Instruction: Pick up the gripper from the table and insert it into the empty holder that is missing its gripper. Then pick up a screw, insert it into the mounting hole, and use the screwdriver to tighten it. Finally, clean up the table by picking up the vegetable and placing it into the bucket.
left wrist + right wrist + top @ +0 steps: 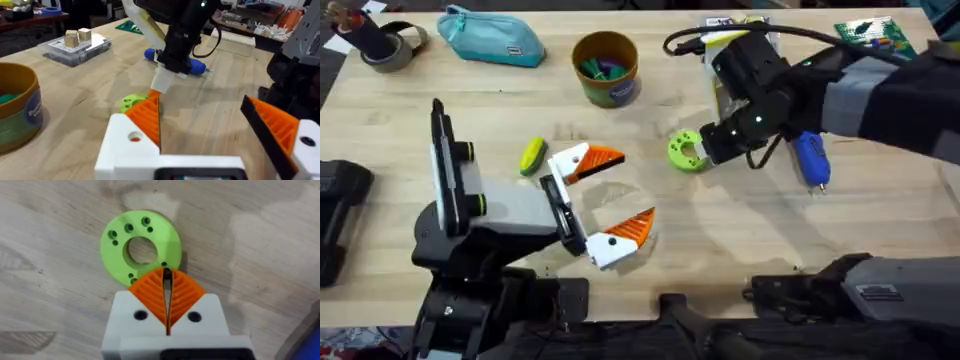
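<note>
My right gripper (166,275) is shut, its orange pads pinching a thin dark piece that looks like a screw, right at the rim of a lime-green ring (141,247). From overhead that gripper (705,147) hangs beside the ring (685,151), with the blue screwdriver (812,160) lying just to its right. My left gripper (608,198) stands open with nothing between its fingers, a little right of the yellow-and-green vegetable (532,156). The tan-orange bucket (606,68) stands upright behind them with coloured toy pieces inside.
A teal zip pouch (490,38) and a tape roll (382,42) lie at the back left. A green board (872,35) sits at the back right. A clear box (75,47) holding wooden cubes stands beyond the bucket (20,110).
</note>
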Available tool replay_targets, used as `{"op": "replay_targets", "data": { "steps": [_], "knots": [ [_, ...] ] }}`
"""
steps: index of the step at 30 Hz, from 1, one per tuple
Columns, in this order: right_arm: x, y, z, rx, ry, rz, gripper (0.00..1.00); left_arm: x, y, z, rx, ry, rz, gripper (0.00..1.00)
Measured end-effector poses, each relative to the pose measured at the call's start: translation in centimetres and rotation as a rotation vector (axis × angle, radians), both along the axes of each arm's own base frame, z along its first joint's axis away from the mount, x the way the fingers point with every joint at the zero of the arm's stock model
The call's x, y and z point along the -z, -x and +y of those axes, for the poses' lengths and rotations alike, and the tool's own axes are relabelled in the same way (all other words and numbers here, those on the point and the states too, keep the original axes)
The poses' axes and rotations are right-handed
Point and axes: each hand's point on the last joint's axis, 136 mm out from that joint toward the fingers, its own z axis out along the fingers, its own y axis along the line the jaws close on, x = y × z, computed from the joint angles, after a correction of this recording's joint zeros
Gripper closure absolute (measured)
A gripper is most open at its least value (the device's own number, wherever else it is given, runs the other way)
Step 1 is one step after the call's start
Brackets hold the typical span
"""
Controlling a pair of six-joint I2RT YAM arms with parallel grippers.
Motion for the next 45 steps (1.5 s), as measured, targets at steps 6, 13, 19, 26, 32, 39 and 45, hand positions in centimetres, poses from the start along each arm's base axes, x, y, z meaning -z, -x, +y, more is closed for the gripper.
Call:
{"op": "replay_targets", "data": {
  "steps": [6, 13, 19, 26, 32, 39, 45],
  "knots": [
    [0.0, -0.1, 0.0, 0.000, -0.001, -0.003, 0.995, 0.0, 0.0, 0.0, 0.000, 0.000, 0.000, 0.011],
    [-0.1, -0.3, 0.1, 0.000, -0.006, -0.013, 0.995, 0.0, 0.0, 0.0, 0.000, 0.000, 0.000, 0.011],
    [-2.4, 0.2, -0.1, 0.000, -0.017, -0.033, 0.995, 0.0, 0.0, 0.0, 0.000, 0.000, 0.000, 0.011],
    [-11.8, -0.8, 0.5, -0.003, -0.105, -0.195, 0.995, 0.0, 0.0, 0.0, 0.000, 0.000, 0.000, 0.011],
    [-18.2, 0.7, 0.6, -0.052, -0.129, -0.255, 0.995, 0.0, 0.0, 0.0, 0.000, 0.000, 0.000, 0.011],
    [-23.0, 0.6, 1.4, -0.126, -0.118, -0.269, 0.995, 0.0, 0.0, 0.0, 0.000, 0.000, 0.000, 0.011],
    [-24.8, -1.4, 5.0, -0.268, -0.122, -0.272, 0.995, 0.0, 0.0, 0.0, 0.000, 0.000, 0.000, 0.011]
  ]
}}
